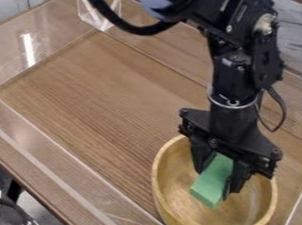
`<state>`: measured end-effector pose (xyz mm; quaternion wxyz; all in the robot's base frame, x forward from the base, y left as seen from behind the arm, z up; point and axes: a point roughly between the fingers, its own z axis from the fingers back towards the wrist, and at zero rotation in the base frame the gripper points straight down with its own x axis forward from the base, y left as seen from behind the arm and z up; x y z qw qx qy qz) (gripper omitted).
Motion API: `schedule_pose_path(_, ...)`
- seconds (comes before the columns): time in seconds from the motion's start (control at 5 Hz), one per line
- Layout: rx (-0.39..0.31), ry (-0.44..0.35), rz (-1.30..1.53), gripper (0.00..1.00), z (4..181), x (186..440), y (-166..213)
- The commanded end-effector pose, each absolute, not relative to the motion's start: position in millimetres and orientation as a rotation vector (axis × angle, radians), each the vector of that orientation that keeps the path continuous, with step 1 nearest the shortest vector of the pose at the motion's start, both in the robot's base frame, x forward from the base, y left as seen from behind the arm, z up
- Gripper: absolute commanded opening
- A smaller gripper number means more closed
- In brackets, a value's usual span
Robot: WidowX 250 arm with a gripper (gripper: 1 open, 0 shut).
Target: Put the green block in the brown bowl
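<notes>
One step looks left to us: letting go. We see the gripper (223,178) pointing down into the brown bowl (172,205), its fingers pinching the green block (214,185), whose lower end sits inside the bowl's rim, at or near the bottom.
</notes>
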<state>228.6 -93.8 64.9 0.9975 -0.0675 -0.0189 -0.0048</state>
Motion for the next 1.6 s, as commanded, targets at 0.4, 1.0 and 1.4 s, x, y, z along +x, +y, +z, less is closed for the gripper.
schedule_pose_path(0.4, -0.171, -0.082, 0.004, 0.00, 74.8, 244.8, -91.9)
schedule_pose_path(1.0, -0.191, -0.080, 0.009, 0.00, 73.8, 248.8, -89.0)
schedule_pose_path(1.4, -0.203, -0.079, 0.011, 0.00, 73.1, 251.2, -87.4)
